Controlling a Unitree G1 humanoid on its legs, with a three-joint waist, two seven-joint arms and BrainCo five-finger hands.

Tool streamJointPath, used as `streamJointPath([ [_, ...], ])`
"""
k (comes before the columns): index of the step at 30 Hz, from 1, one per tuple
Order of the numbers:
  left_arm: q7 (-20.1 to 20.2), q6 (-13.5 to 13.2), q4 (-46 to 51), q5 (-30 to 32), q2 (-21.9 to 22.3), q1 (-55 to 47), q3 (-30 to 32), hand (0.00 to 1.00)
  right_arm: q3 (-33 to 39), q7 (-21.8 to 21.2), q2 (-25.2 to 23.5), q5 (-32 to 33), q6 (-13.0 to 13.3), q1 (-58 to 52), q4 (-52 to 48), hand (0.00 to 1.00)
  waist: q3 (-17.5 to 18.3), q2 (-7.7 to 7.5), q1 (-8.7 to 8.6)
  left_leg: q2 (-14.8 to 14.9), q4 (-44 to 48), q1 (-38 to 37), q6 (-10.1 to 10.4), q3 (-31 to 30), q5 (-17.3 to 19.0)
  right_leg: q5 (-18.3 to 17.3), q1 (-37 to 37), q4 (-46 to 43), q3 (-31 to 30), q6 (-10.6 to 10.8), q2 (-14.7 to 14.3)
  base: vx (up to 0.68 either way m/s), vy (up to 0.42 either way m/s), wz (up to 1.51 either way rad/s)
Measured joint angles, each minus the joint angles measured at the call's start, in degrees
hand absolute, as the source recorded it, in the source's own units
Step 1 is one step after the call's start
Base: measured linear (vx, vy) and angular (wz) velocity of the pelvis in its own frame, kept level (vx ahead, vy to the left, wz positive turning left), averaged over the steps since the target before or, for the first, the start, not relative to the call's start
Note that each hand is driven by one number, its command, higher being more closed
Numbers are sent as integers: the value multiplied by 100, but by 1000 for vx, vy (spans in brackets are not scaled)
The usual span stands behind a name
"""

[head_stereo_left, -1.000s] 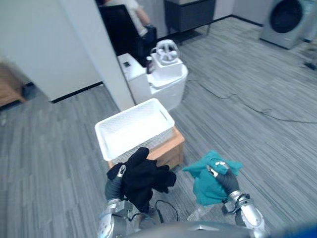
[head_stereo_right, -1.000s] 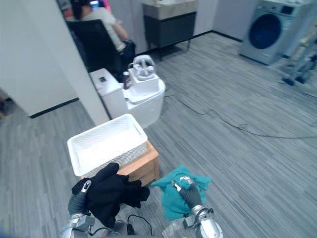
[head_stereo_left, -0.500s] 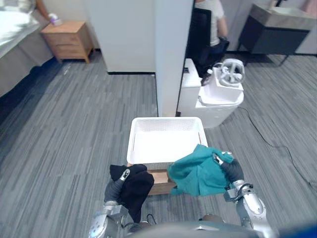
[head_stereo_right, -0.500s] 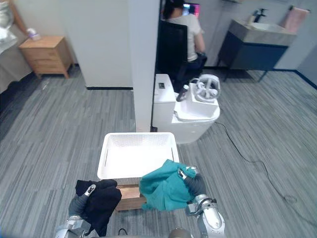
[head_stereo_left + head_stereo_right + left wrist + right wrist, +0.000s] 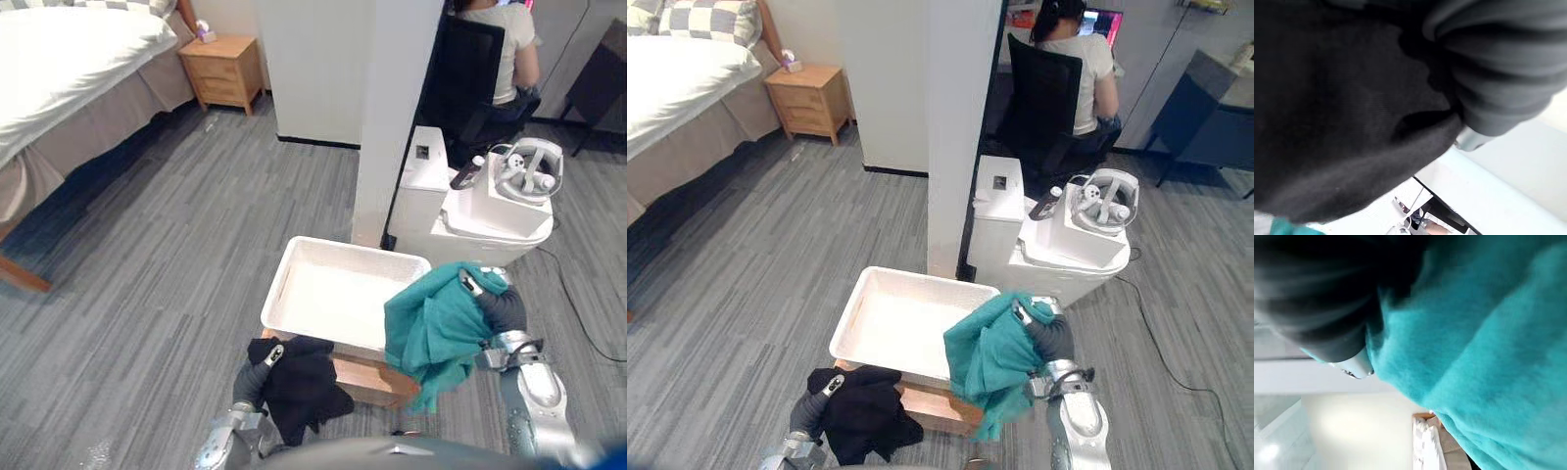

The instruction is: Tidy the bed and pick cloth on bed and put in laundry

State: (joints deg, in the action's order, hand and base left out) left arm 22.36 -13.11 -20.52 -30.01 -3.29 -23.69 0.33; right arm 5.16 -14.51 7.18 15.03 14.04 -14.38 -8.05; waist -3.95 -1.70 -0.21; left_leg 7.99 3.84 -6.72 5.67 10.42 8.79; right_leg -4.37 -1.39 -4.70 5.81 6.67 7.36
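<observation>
Looks like a home bedroom doubling as an office. Far ahead of the fingers [image 5: 275, 353] of the left hand [image 5: 255, 372]: white-covered bed [image 5: 69, 49], wooden nightstand [image 5: 225, 70], grey plank floor [image 5: 167, 264]. Beyond the fingers [image 5: 469, 286] of the right hand [image 5: 498, 308]: person [image 5: 505, 39] on a black chair [image 5: 465, 83] facing a screen [image 5: 1107, 22]. Just ahead of both: white laundry basket [image 5: 282, 284].

I'm seeing the basket [image 5: 328, 294] sitting on a low stand [image 5: 370, 380] straight ahead, with a pillar [image 5: 397, 108] standing just behind it. My left hand [image 5: 257, 364] is gripping the left-hand cloth [image 5: 302, 390] before the basket's near left corner. My right hand [image 5: 498, 309] is gripping the right-hand cloth [image 5: 431, 333], which is hanging over the basket's right rim. The bed [image 5: 69, 59] is lying far left, with a nightstand [image 5: 227, 69] beside it.
</observation>
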Motion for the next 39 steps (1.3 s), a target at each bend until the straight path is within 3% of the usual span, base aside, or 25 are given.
streamJointPath([
  [5,11,0,-2,28,-2,10,-10,100,-146,-40,34,-25,-154,429,-22,100,72,-76,2,-199,-194,-6,-112,-118,-98,100,-123,235,94,91,177,-12,61,15],
  [14,29,0,-184,139,-6,54,-88,100,-316,244,407,-126,-646,1569,20,100,115,-19,91,-293,-373,-19,-130,-234,-284,226,-297,474,335,75,267,-1,12,13],
  [22,170,128,-339,255,-160,99,-235,100,-576,573,537,-291,-1201,2590,890,100,226,-23,133,-294,-762,-18,-105,-466,-623,238,-314,476,630,59,271,-52,-26,18],
  [33,211,286,-338,484,-403,191,-208,100,-938,1053,178,-302,-1250,2596,2560,100,200,-33,242,-321,-976,106,-115,-626,-945,407,-270,630,856,81,276,-75,-17,8],
  [37,210,287,-314,478,-401,548,-207,100,-1049,1299,137,-418,-1232,2885,3110,100,-99,28,285,-315,-980,551,-122,-754,-1128,515,67,660,947,17,269,-137,-23,19],
  [39,154,287,-148,458,-404,818,-175,100,-1047,1495,101,-516,-1212,3367,3537,100,-494,84,313,-299,-981,871,-124,-770,-1197,618,351,661,947,-10,258,-158,-9,12],
])
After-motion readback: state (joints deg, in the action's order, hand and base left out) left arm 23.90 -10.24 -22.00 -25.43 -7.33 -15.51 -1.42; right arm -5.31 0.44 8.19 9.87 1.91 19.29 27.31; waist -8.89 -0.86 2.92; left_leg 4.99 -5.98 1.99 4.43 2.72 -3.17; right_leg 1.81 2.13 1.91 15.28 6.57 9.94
